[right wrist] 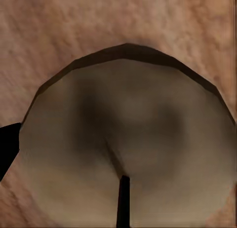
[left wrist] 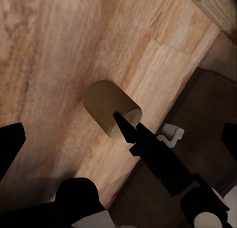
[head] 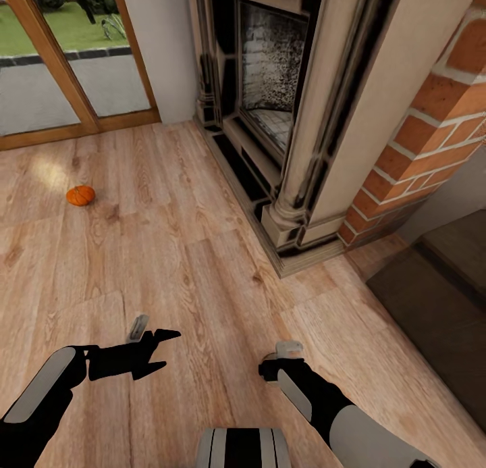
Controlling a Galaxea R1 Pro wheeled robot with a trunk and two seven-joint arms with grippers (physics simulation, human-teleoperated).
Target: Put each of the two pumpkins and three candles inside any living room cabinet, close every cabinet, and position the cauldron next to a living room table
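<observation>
Candle (right wrist: pixel 128 144) first: our right gripper (head: pixel 289 350) has one, and the right wrist view looks straight onto its pale round end with the wood floor (head: pixel 202 265) behind it. In the left wrist view the same candle sits at the tip of the right arm's dark finger, lying sideways above the planks. So the right jaws look clamped on the candle, carried low and out front, probably so it rides steady while we roll toward a cabinet.

Our left gripper (head: pixel 150 350) hangs over the floor on the near left with its jaws apart and nothing between them. Makes sense to keep it free, since a handle-less drawer front will need pulling before the candle can go in.

One pumpkin (head: pixel 80 195) sits on the floor, far left, near the glass door (head: pixel 61 63) and well apart from both arms. It's a job for later, we'd say.

Fireplace (head: pixel 270 83) and its brick side (head: pixel 432 137) take up the far right. A dark low surface (head: pixel 439 313) shows at the right edge; we can't tell if that's the cabinet.
</observation>
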